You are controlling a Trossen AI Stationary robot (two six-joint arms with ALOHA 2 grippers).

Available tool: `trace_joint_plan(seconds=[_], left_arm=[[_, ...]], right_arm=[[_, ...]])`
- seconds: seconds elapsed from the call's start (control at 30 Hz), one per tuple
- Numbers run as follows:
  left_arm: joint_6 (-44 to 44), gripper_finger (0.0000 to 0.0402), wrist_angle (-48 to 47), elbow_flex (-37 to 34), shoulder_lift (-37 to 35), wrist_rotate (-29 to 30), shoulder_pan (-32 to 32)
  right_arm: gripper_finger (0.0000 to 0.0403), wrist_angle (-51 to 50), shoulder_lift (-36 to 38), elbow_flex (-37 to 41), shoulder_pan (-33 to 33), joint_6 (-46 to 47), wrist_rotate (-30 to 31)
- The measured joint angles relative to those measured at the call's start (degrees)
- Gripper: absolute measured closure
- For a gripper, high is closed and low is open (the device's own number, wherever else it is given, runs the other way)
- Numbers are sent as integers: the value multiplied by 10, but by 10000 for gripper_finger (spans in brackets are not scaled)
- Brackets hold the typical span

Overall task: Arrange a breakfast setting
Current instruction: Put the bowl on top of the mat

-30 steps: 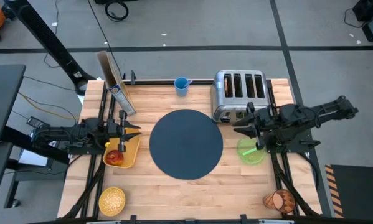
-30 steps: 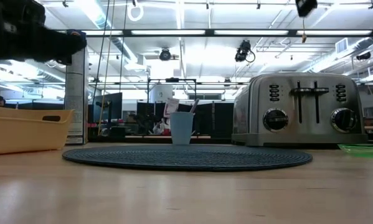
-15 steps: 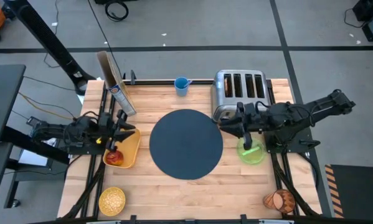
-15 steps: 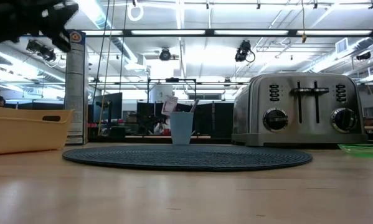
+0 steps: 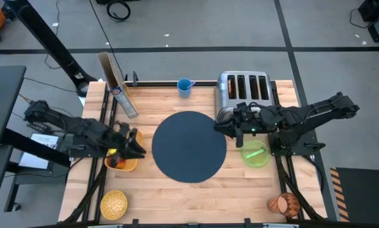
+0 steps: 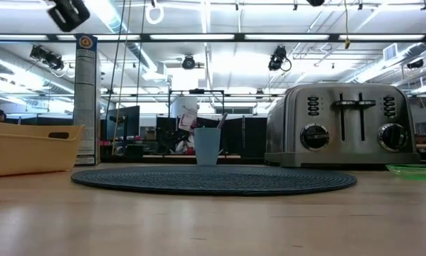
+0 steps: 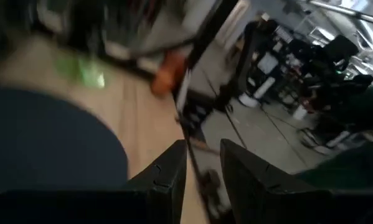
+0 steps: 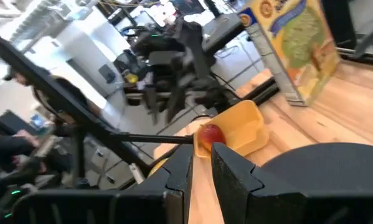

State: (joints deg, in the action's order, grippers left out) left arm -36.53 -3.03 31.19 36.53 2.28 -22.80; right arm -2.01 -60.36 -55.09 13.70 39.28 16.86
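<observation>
The wooden worktop (image 5: 176, 193) carries the large dark blue-grey round mat (image 5: 189, 146) at its middle. The chrome toaster (image 5: 243, 92) stands at the far right, just beyond the mat's far right edge. A cereal box (image 5: 118, 94) leans at the far left, and a small blue cup (image 5: 185, 87) stands at the far edge between them.

The left arm reaches in high from the left, its left gripper (image 5: 136, 149) over the yellow tray (image 5: 127, 163) beside the mat's left edge, fingers (image 7: 164, 180) a narrow gap apart and holding nothing. The right arm stretches in from the right, its right gripper (image 5: 222, 126) above the mat's far right rim, in front of the toaster, fingers (image 8: 233, 171) close together with a slim gap, empty.

The yellow tray holds the red apple (image 8: 212, 133). The translucent green plate (image 5: 256, 154) lies right of the mat. The small yellowish cereal bowl (image 5: 114, 203) sits at the near left corner, the orange-brown cup (image 5: 284, 204) on its side at the near right.
</observation>
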Motion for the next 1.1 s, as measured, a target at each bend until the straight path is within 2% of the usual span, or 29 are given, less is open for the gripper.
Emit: trace_joint_plan(seconds=[0.07,0.2,0.33,0.5,0.63,0.8,0.9,1.1], left_arm=[[-58,297,-30,21,31,0,-22],[-176,307,-33,50,91,0,-76],[-284,329,-34,96,166,28,-138],[-393,365,-45,182,270,47,-196],[-492,393,-128,275,353,49,-232],[-623,391,-252,367,431,40,-275],[-696,388,-295,384,463,41,-298],[-814,382,-335,367,519,29,-347]], right_arm=[[335,-3,-5,0,-7,-1,0],[334,-11,-10,0,-14,-37,-14],[334,-16,-11,0,-15,-95,-19],[334,-27,-10,0,7,-106,-19],[334,-47,-13,0,50,-116,-20],[334,-67,-22,0,93,-146,-17],[334,-82,-24,0,110,-147,-17],[323,-101,-29,0,133,-143,-15]])
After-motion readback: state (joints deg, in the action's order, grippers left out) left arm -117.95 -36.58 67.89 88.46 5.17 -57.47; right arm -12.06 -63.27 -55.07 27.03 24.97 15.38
